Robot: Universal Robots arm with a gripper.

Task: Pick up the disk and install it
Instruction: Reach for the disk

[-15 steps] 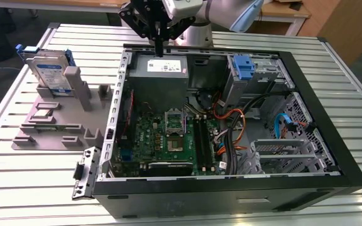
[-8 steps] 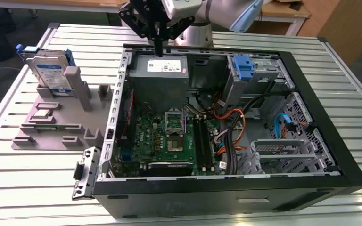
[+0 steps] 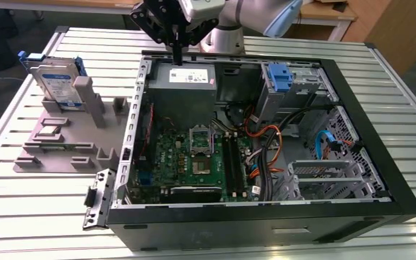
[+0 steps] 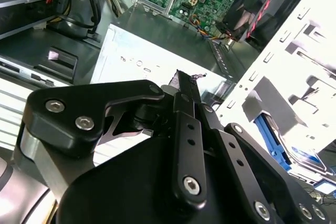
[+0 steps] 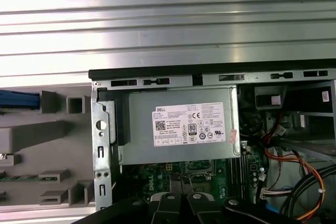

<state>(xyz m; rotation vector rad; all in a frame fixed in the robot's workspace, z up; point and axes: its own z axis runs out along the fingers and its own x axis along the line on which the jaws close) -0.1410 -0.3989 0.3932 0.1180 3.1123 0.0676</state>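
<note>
Lower edge of the disk [image 3: 53, 81] behind the grey stand [image 3: 85, 135], arm [image 3: 266, 16] past the top edge

The disk [image 3: 54, 82] stands upright in a grey holder [image 3: 63, 143].

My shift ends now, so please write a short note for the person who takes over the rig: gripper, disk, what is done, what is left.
Gripper: shut and empty, above the power supply at the rear of the open computer case.
Disk: standing on edge in the grey holder, at the exterior view's left of the case, apart from the gripper.
Done: nothing that shows.
Left: picking up the disk and installing it.
</note>
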